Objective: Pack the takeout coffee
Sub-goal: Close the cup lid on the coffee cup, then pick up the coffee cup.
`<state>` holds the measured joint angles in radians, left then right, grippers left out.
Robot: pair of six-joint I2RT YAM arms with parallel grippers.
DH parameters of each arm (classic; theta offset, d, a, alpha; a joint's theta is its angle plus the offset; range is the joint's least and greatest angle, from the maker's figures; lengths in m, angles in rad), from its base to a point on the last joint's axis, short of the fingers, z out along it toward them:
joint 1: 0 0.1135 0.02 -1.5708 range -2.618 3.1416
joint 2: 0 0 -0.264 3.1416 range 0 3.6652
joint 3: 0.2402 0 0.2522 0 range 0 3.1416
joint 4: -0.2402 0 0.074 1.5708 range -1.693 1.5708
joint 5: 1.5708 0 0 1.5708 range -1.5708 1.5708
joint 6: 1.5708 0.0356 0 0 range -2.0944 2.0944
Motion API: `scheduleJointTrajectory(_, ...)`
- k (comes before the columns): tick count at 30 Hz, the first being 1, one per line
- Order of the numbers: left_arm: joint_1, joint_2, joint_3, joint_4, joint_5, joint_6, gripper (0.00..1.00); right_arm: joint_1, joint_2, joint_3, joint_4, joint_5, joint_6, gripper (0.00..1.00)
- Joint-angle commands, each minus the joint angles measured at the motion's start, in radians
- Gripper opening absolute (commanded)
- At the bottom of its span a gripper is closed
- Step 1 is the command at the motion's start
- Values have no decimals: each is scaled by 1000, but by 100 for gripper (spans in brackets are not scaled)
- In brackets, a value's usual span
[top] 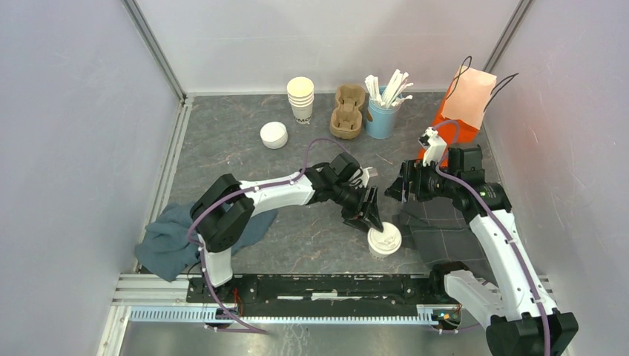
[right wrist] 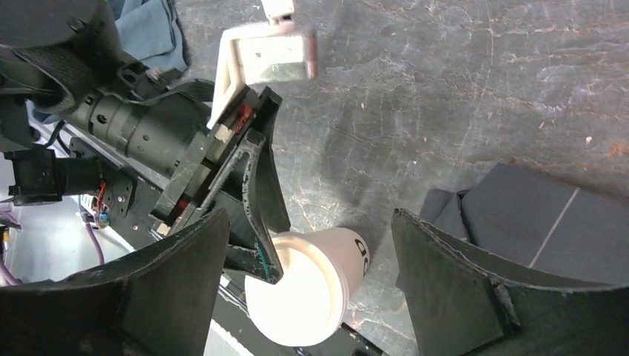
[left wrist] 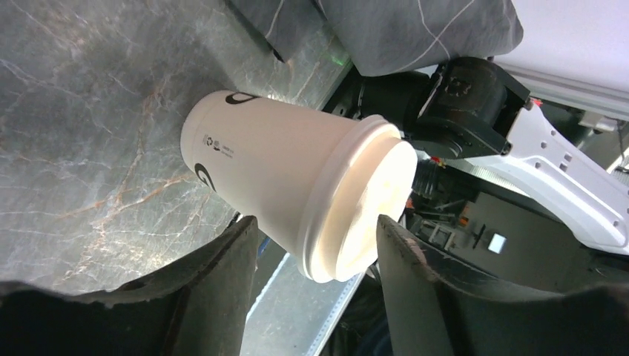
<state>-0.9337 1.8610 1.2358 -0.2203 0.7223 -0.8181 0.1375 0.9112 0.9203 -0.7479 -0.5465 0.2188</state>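
Observation:
One takeout coffee, a cream paper cup with a white sip lid (top: 384, 239), stands upright on the grey table near the front edge. My left gripper (top: 371, 220) hovers just over its lid. In the left wrist view the cup (left wrist: 282, 170) lies between the fingers of the left gripper (left wrist: 319, 256), with a gap on the left; the gripper is open and touches nothing. My right gripper (top: 394, 190) hangs higher and behind the cup, wide open and empty. In the right wrist view the cup (right wrist: 326, 285) shows below the right gripper (right wrist: 311, 285), partly behind a left finger (right wrist: 259, 200).
At the back stand a stack of lidless cups (top: 300, 98), a stack of white lids (top: 274, 135), a cardboard cup carrier (top: 348, 111) and a blue cup of stirrers (top: 383, 113). An orange bag (top: 466, 100) stands back right. A dark mat (top: 445, 241) lies right, a blue cloth (top: 167, 241) left.

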Motion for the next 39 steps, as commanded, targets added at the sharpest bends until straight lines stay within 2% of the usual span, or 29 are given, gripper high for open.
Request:
scheduleJointTrajectory(1, 13, -39, 92, -113, -80, 94, 73, 4, 0, 79, -41, 42, -20, 87)
scheduleJointTrajectory(5, 50, -165, 138, -238, -222, 163, 87, 5, 11, 104, -54, 67, -50, 89)
scheduleJointTrajectory(9, 104, -332, 112, -330, -463, 175, 91, 4, 38, 99, -55, 78, -73, 88)
scheduleJointTrajectory(13, 221, -495, 44, -398, -724, 85, 90, 4, 60, 108, -11, 15, -38, 88)
scheduleJointTrajectory(15, 329, -556, 6, -383, -770, 45, 91, 10, 62, 105, 14, -19, -9, 88)
scheduleJointTrajectory(17, 407, -562, -4, -311, -742, 58, 94, 18, 59, 107, 21, -26, 4, 88)
scheduleJointTrajectory(19, 459, -517, 36, -237, -730, 96, 96, 18, 57, 115, 2, -24, -1, 88)
scheduleJointTrajectory(21, 490, -436, 114, -207, -782, 127, 96, 18, 51, 124, -25, -20, -10, 88)
scheduleJointTrajectory(25, 559, -247, 279, -183, -822, 151, 92, 18, 25, 137, -74, -1, -21, 88)
scheduleJointTrajectory(29, 592, -59, 480, -193, -829, 209, 76, 18, 1, 137, -114, 19, -32, 88)
scheduleJointTrajectory(34, 602, 148, 722, -189, -914, 327, 64, 18, 0, 141, -177, 55, -76, 89)
scheduleJointTrajectory(37, 602, 277, 910, -258, -938, 360, 50, 18, 13, 143, -202, 63, -93, 89)
scheduleJointTrajectory(39, 602, 343, 1006, -317, -971, 361, 47, 18, 20, 145, -209, 64, -100, 88)
